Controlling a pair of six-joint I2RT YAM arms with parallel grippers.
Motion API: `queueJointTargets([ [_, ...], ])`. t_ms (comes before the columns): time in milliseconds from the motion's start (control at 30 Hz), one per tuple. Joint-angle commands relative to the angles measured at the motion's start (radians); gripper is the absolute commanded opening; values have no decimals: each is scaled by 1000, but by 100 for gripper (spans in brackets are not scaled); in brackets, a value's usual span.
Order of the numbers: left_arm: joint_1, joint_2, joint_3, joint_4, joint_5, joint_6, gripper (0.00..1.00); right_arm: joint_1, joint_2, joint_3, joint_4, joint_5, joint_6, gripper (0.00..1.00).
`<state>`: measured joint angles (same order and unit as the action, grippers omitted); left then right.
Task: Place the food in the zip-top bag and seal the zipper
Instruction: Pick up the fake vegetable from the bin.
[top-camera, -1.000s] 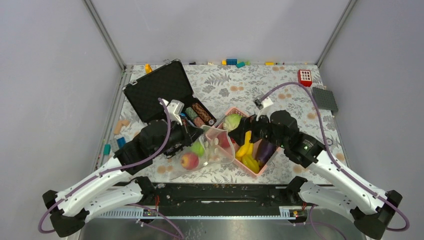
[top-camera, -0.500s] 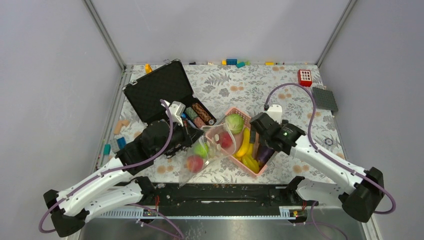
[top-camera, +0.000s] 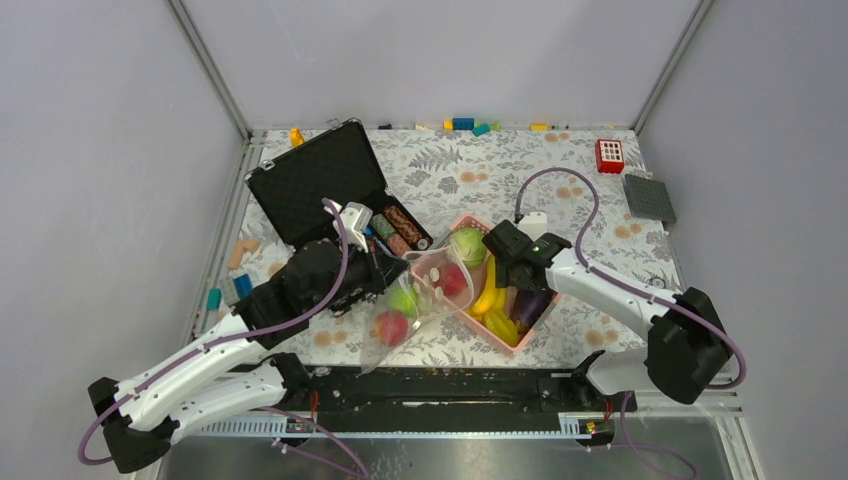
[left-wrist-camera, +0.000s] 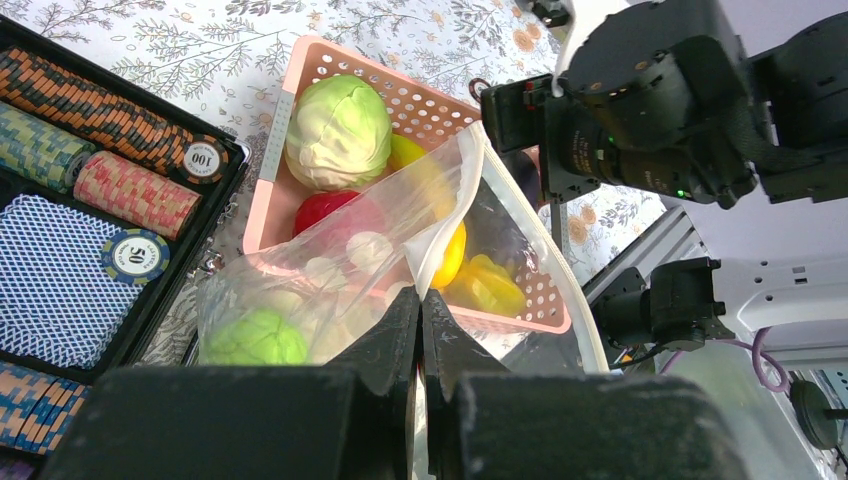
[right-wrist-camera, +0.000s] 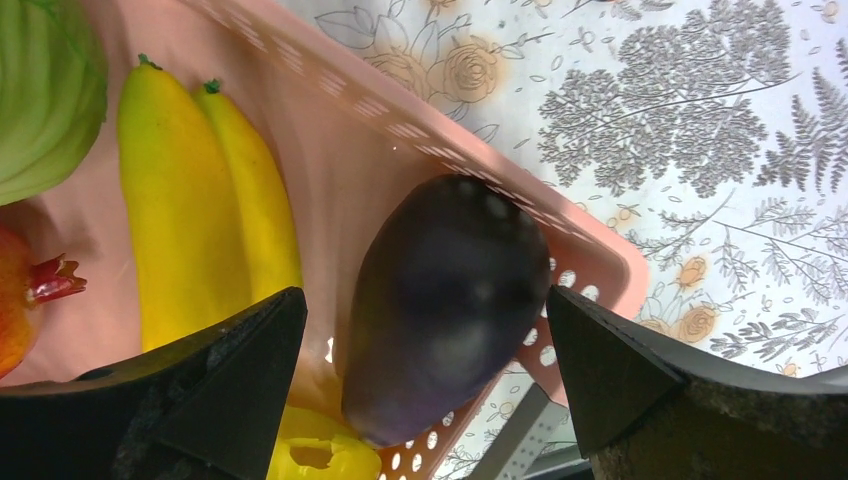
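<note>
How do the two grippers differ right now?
The left gripper is shut; the right gripper is wide open. The left pinches the edge of the clear bag; the right holds nothing, its fingers flanking the eggplant. The left sits beside the pink basket; the right is over it. Both are black, two-fingered.

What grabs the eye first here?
The purple eggplant in the pink basket, centre right, with the open right fingers flanking it. Just left, the shut left fingers pinch the clear zip-top bag, which holds a red apple and a green lime.
</note>
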<state>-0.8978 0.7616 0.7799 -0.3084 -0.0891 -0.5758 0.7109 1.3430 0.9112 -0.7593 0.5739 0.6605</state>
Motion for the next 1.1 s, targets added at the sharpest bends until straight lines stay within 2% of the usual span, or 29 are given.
queueJointTargets([
  [0,3,-10,10,47,-12,16,0,-7,56,-14,22,-64,17,97],
  [233,3,6,21,46,-11,20,0,-7,136,-25,73,-184,36,94],
  [367,3,8,22,43,-12,24,0,-8,159,-30,108,-204,39,91],
  [433,3,7,23,43,-13,24,0,-8,161,-33,119,-196,42,86],
  [533,4,3,20,43,-17,22,0,-7,125,-27,118,-160,37,70],
  [667,5,-6,17,42,-22,25,0,-8,-47,-28,117,-73,-10,54],
  [800,3,-18,12,42,-35,22,0,-8,-294,-70,198,-36,-106,46],
  [900,4,-22,6,45,-41,18,0,-8,-503,-132,353,-121,-198,43],
  [1067,4,-19,6,48,-41,13,0,-7,-749,-199,626,-436,-264,39],
])
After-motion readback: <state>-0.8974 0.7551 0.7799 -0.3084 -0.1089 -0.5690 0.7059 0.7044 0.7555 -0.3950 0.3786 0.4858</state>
